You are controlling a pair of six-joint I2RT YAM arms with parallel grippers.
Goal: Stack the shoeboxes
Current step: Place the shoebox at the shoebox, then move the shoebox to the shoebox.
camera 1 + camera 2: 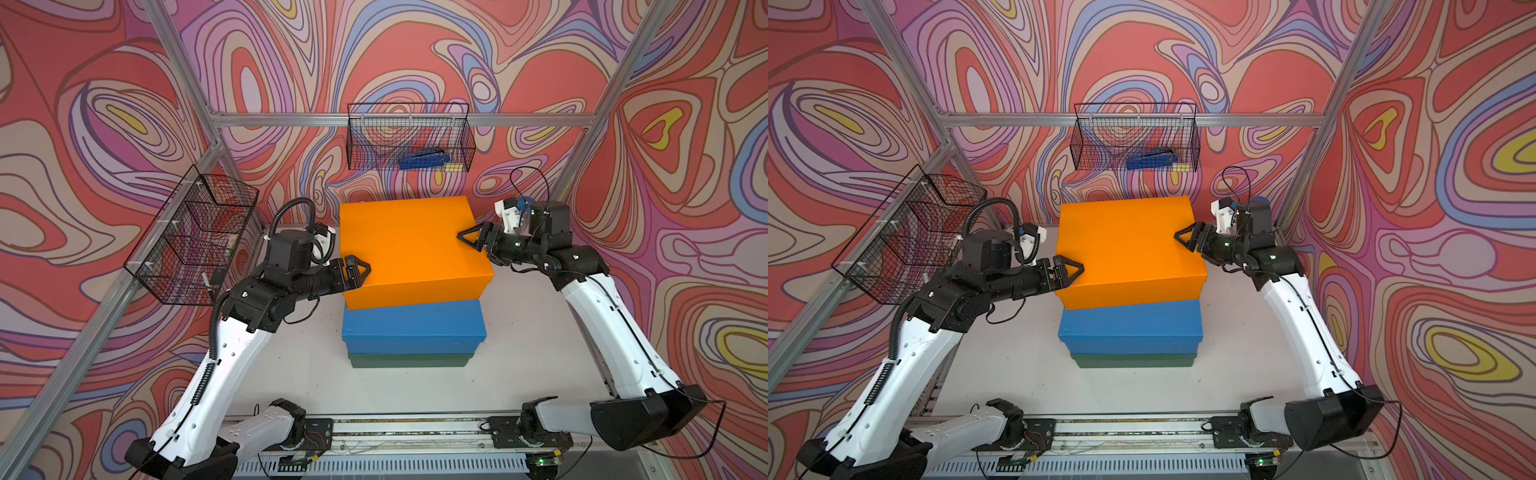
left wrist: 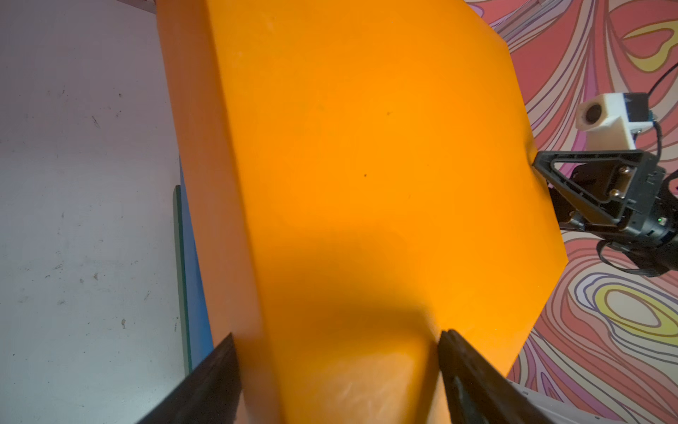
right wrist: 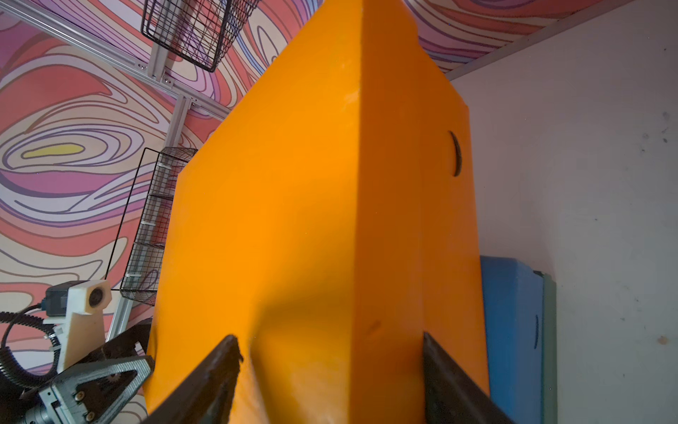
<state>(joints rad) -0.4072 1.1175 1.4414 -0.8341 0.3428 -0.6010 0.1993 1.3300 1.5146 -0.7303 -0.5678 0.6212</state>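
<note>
Swirling red, purple and cream walls (image 1: pixel 415 50) enclosed a scuffed white table (image 1: pixel 307 374). Aluminium rails (image 1: pixel 291 119) carried black wire baskets (image 1: pixel 374 137).

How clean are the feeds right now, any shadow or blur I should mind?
Left wrist: a broad dark shadow crosses the orange shoebox lid, jaws blurred. Right wrist: jaws blurred, box edge crisp. Both top views: evenly lit, sharp.

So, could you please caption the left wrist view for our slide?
Both arms' jaws open around the orange shoebox above the blue shoebox.
</note>
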